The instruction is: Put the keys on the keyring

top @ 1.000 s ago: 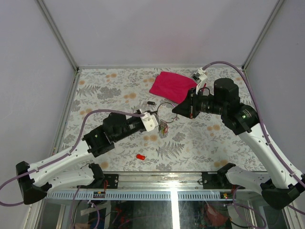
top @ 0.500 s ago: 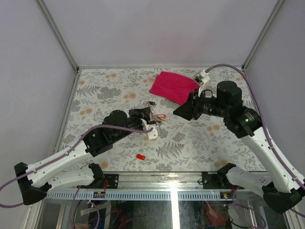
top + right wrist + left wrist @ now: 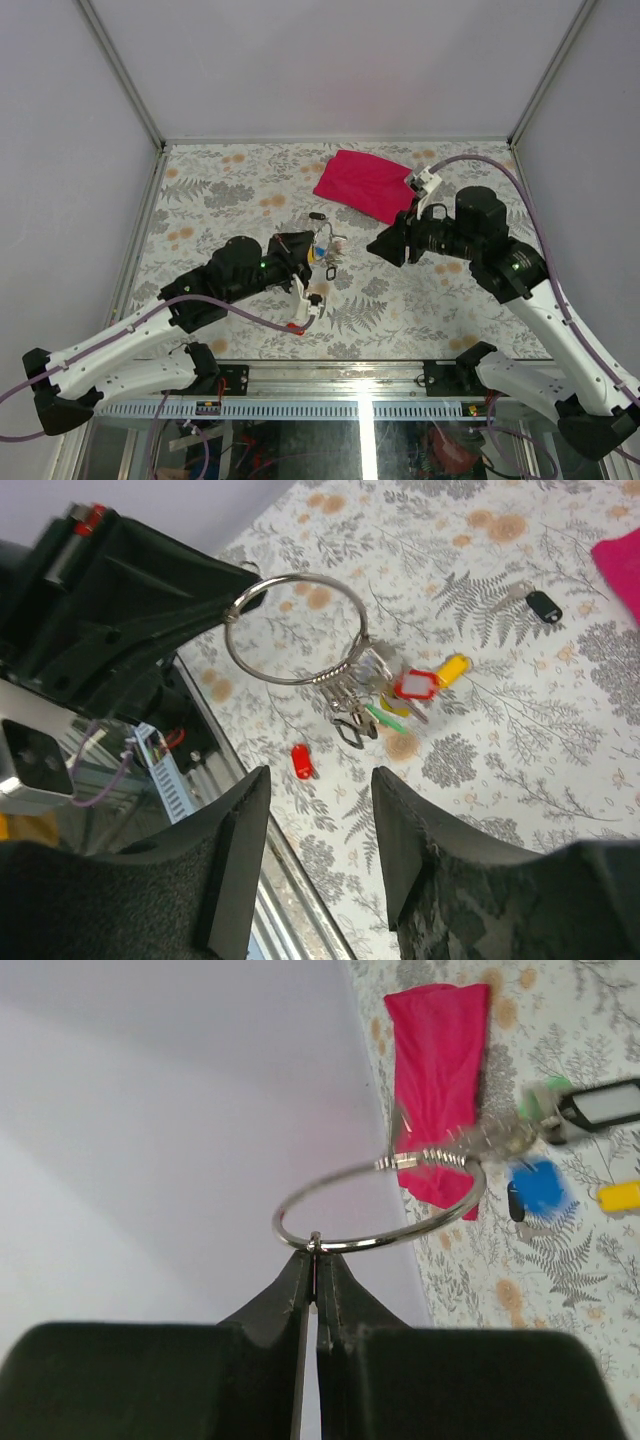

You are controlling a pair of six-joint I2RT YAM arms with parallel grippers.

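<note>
My left gripper (image 3: 314, 1250) is shut on the rim of the silver keyring (image 3: 380, 1205) and holds it up off the table. The bunch of coloured keys (image 3: 385, 695) hangs from the ring, including a yellow-headed one (image 3: 452, 667); I cannot tell whether that one is threaded on. In the top view the ring and bunch (image 3: 325, 248) sit between my left gripper (image 3: 306, 246) and my right gripper (image 3: 376, 246). My right gripper (image 3: 320, 775) is open and empty, facing the ring from a short distance. A red key (image 3: 301, 761) lies loose on the table near the front edge (image 3: 294, 327).
A magenta cloth (image 3: 365, 185) lies at the back of the table, right of centre. A small black-headed key (image 3: 317, 214) lies on the table behind the ring (image 3: 543, 605). The metal front rail (image 3: 330, 370) runs just beyond the red key.
My left wrist has rolled over and turned the keyring, the keys now dangling from it. My right gripper has drawn back a little to the right, away from the ring.
</note>
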